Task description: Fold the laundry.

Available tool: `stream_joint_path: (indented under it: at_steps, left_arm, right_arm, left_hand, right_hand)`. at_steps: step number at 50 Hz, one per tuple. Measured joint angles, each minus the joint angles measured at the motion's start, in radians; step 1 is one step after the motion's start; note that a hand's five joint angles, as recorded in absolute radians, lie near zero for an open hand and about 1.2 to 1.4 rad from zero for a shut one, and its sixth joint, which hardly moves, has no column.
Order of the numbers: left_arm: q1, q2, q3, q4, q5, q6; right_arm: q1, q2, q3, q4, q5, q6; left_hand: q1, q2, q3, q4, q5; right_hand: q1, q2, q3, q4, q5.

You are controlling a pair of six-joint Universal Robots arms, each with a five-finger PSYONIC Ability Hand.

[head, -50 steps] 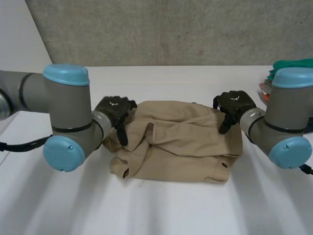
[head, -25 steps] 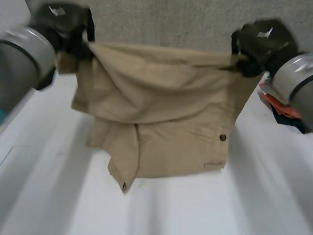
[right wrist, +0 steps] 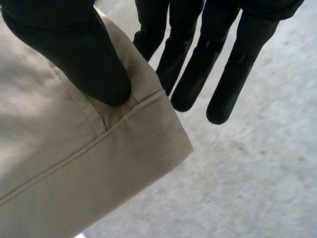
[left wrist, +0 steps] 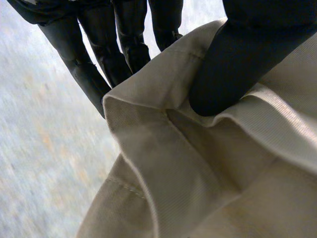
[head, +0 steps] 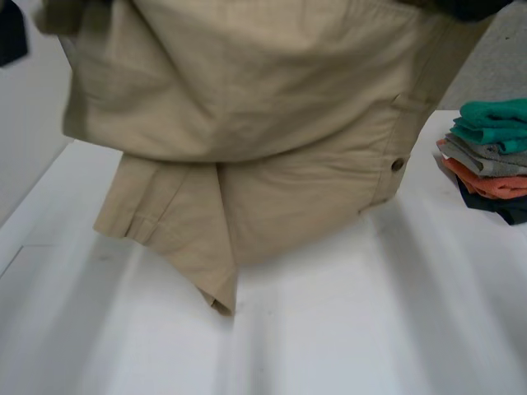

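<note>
Pinching beige shorts (head: 247, 123) at 2 upper corners. With left hand (left wrist: 237, 59), clamping a rolled edge between thumb and fingers (left wrist: 124, 44). With right hand (right wrist: 74, 49), clamping a hemmed corner the same way, thumb on top and fingers (right wrist: 193, 64) straight behind. Holding the shorts high over the table (head: 370, 329), spread from 10 to 2 o'clock in head view, likely to let the cloth drop flat and show its shape before laying it down for folding. Hanging bunched though, with an upper layer draped over a lower one and 1 leg corner dangling toward 6 o'clock, close to the table; cannot tell if touching. Button (head: 398, 164) on the 3 o'clock side of the shorts. Stack of folded clothes (head: 494, 156) well apart at 3 o'clock, probably parked there as the done pile. Judging the fold not yet begun; probably needing a shake or a flat re-lay first. Risk of slipping from such thin pinch grips.
</note>
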Motion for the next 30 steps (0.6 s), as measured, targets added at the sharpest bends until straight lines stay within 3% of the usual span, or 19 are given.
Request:
stream_joint_path:
  at_steps: [8,14,17,18,19,20,22,24,26,30]
  left_arm:
    - [0.0,-0.427,0.257,-0.028,-0.021,0.017]
    - [0.007,-0.775,0.558,0.014,-0.04,0.065]
    - [0.012,-0.866,0.656,0.065,-0.045,0.084]
    - [0.016,-0.91,0.706,0.103,-0.048,0.094]
    - [0.018,-0.93,0.729,0.128,-0.051,0.098]
    - [0.02,-0.957,0.76,0.166,-0.056,0.104]
    - [0.022,-0.981,0.789,0.22,-0.064,0.109]
    - [0.021,-0.985,0.791,0.255,-0.069,0.108]
    - [0.017,-0.97,0.762,0.279,-0.072,0.104]
    - [0.01,-0.907,0.663,0.297,-0.072,0.098]
  right_arm:
    - [0.092,0.274,-0.116,-0.031,0.135,-0.041]
    - [0.154,0.558,-0.258,-0.222,0.274,-0.058]
    - [0.174,0.681,-0.31,-0.387,0.327,-0.061]
    - [0.183,0.746,-0.334,-0.494,0.349,-0.065]
    - [0.187,0.775,-0.343,-0.546,0.357,-0.068]
    - [0.194,0.827,-0.359,-0.643,0.37,-0.076]
    - [0.201,0.899,-0.381,-0.781,0.382,-0.095]
    - [0.206,0.944,-0.396,-0.862,0.386,-0.117]
    - [0.209,0.992,-0.413,-0.927,0.384,-0.152]
    - [0.206,1.002,-0.42,-0.897,0.376,-0.161]
  left_hand:
    - [0.0,0.0,0.0,0.002,0.0]
    - [-0.023,-0.027,-0.025,-0.026,-0.021]
    - [-0.205,-0.228,-0.2,-0.205,-0.185]
    - [-0.481,-0.482,-0.452,-0.462,-0.439]
    - [-0.481,-0.482,-0.452,-0.462,-0.439]
    - [-0.766,-0.765,-0.752,-0.756,-0.732]
    - [-0.921,-0.93,-0.92,-0.936,-0.906]
    - [-0.948,-0.97,-0.96,-0.976,-0.94]
    - [-0.95,-0.991,-0.976,-0.994,-0.944]
    - [-0.95,-0.991,-0.976,-0.994,-0.944]
  right_hand:
    - [0.002,0.001,0.0,0.001,0.0]
    - [0.002,0.001,0.0,0.001,0.0]
    - [0.002,0.001,0.0,0.002,0.0]
    - [-0.02,-0.028,-0.031,-0.031,-0.031]
    - [-0.02,-0.028,-0.031,-0.031,-0.031]
    - [-0.318,-0.344,-0.339,-0.34,-0.344]
    - [-0.666,-0.694,-0.675,-0.654,-0.678]
    - [-0.858,-0.896,-0.887,-0.882,-0.89]
    - [-0.906,-0.969,-0.981,-0.979,-0.961]
    - [-0.906,-0.969,-0.983,-0.982,-0.962]
